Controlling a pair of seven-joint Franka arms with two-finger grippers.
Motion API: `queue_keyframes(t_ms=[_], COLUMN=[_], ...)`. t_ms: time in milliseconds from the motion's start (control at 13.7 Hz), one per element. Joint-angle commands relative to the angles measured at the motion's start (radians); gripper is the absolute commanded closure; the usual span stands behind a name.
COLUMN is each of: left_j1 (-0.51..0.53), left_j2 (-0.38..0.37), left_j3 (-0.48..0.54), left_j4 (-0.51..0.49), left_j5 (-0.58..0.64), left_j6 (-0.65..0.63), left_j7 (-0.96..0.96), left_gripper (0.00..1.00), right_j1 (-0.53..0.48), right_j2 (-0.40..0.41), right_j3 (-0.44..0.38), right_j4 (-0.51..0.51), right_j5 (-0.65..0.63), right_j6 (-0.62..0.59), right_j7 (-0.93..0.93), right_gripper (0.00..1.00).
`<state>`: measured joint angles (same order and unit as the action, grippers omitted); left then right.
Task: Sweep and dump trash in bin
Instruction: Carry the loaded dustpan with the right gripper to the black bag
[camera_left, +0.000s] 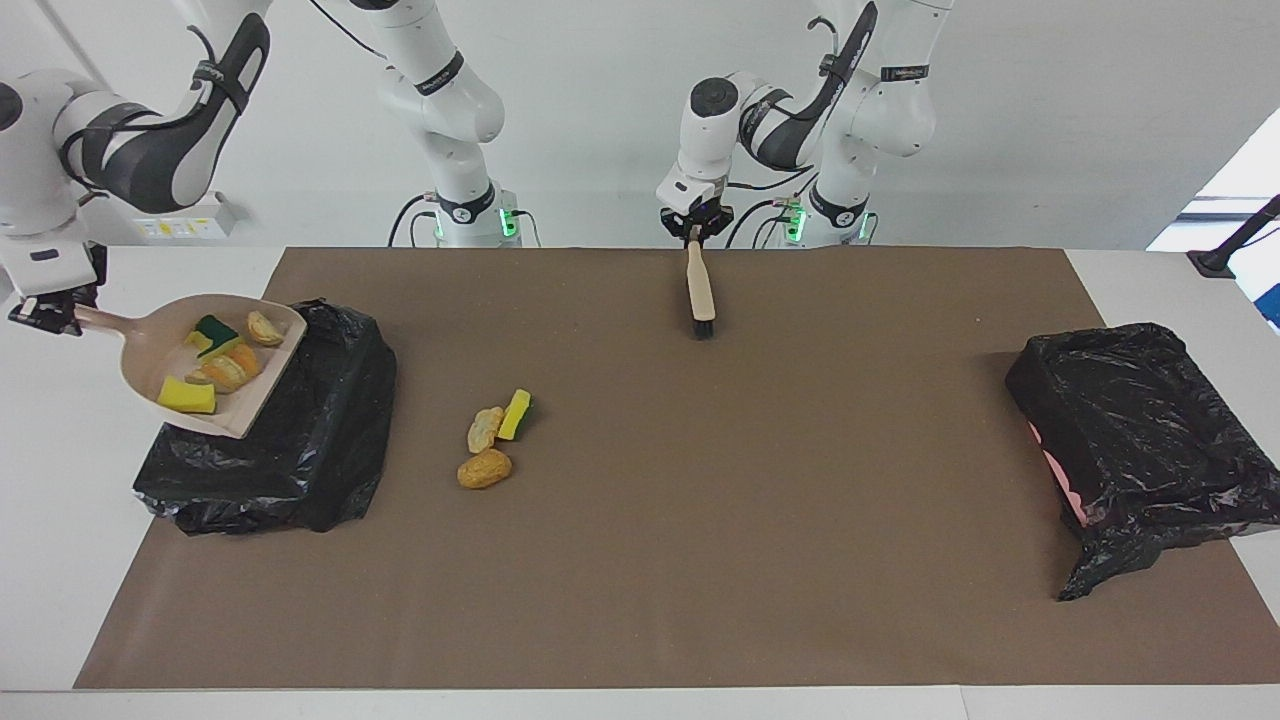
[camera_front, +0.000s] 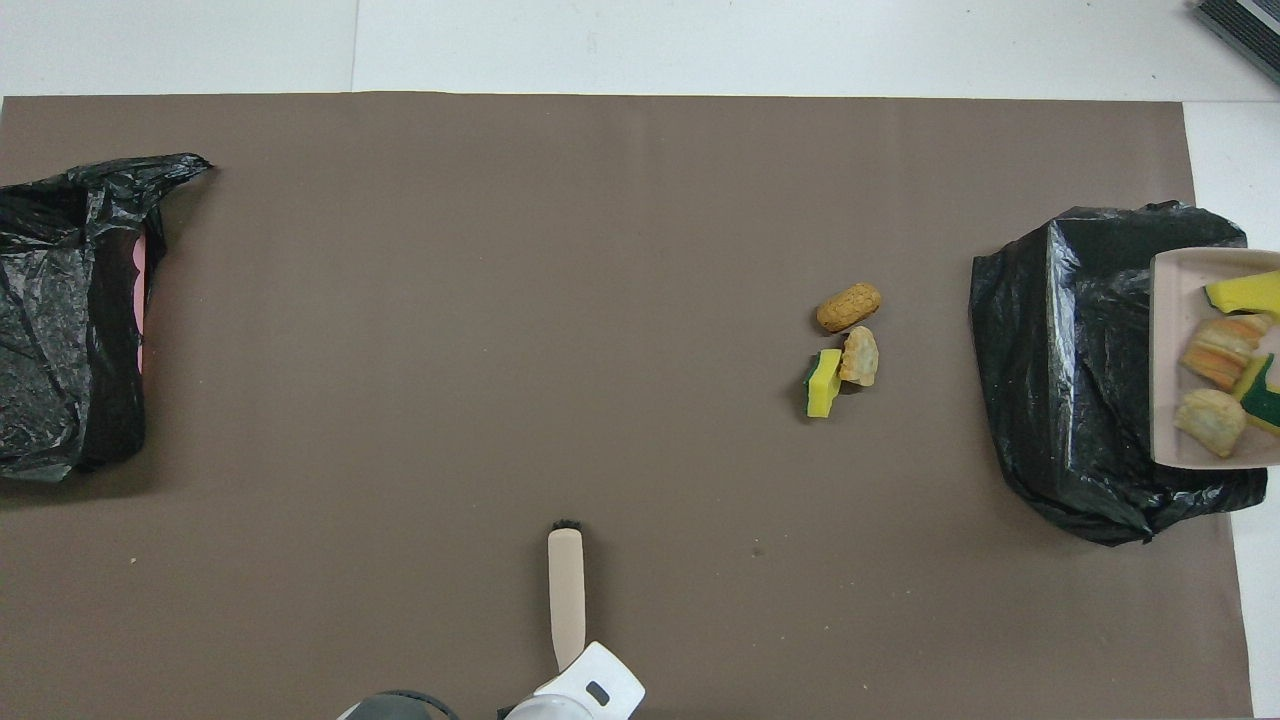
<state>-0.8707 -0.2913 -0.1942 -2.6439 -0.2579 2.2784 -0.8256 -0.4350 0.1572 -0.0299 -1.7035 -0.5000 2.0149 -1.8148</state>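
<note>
My right gripper (camera_left: 48, 310) is shut on the handle of the beige dustpan (camera_left: 250, 395), held level in the air over the black-bagged bin (camera_left: 320, 440) at the right arm's end of the table. Several trash pieces lie in the dustpan (camera_front: 1168, 320): yellow sponge (camera_left: 187, 395), green-backed sponge (camera_left: 214, 331), bread lumps (camera_left: 222, 372). On the mat beside the bin (camera_front: 1080, 400) lie a tan lump (camera_left: 484, 468), a bread slice (camera_left: 485, 428) and a yellow sponge (camera_left: 515, 414). My left gripper (camera_left: 697, 228) is shut on the beige brush (camera_left: 700, 290), which hangs bristles down.
A second black-bagged bin (camera_left: 1130, 440) stands at the left arm's end of the table. The brown mat (camera_left: 760, 520) covers most of the tabletop. The brush (camera_front: 566, 590) points away from the robots near their edge of the mat.
</note>
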Motion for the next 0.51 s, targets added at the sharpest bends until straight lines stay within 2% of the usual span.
queue_keyframes(t_ms=[0, 146, 293, 366, 439], left_j1=[0.001, 0.016, 0.077, 0.09, 0.099], left_j2=[0.011, 0.024, 0.023, 0.029, 0.035], left_j3=[0.015, 0.018, 0.021, 0.021, 0.024], left_j4=[-0.019, -0.004, 0.034, 0.071, 0.105], left_j5=[-0.049, -0.05, -0.049, -0.049, -0.035], left_j6=[0.017, -0.002, -0.071, -0.126, -0.158], left_j7=[0.085, 0.114, 0.155, 0.157, 0.163], left_gripper=[0.83, 0.72, 0.63, 0.39, 0.27], right_j1=[0.033, 0.039, 0.079, 0.094, 0.096], right_j2=[-0.025, -0.036, -0.038, -0.033, -0.038], right_j3=[0.008, 0.008, 0.007, 0.007, 0.008], right_j4=[-0.053, -0.09, -0.094, -0.094, -0.102], right_j5=[-0.115, -0.181, -0.256, -0.314, -0.345], right_j6=[0.066, 0.129, 0.13, 0.128, 0.114], right_j7=[-0.054, -0.054, -0.006, 0.055, 0.09], right_gripper=[1.0, 1.0, 1.0, 1.0, 1.0])
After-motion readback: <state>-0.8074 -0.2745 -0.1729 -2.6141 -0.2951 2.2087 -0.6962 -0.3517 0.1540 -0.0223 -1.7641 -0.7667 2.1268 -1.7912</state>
